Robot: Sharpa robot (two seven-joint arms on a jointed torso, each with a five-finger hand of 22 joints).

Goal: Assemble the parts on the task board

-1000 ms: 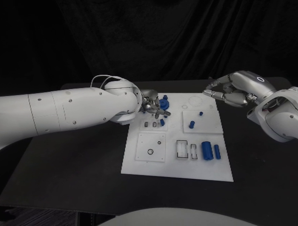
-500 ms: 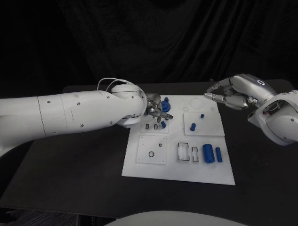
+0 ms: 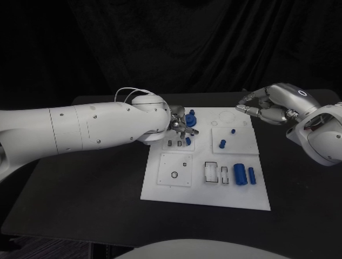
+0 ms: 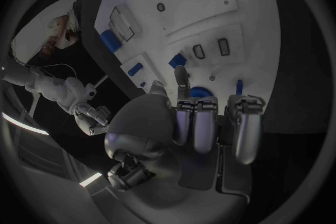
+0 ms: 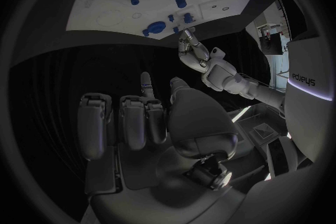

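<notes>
Currently left hand (image 3: 179, 125) hovers at task board (image 3: 206, 197) far-left corner, fingers curled, grip unclear. Blue part (image 3: 190, 117) stands upright just beyond fingertips, nearer this hand. Right hand (image 3: 262, 108) waits off board's far-right edge, fingers curled in, apparently empty.

Only one piece of lettering readable: dark letters reading roughly "adupys" on the white robot body (image 5: 308, 84) in the right wrist view (fisheye-bent, so spelling uncertain). Nothing legible on the task board (image 3: 206, 162), the parts, or the table.
</notes>
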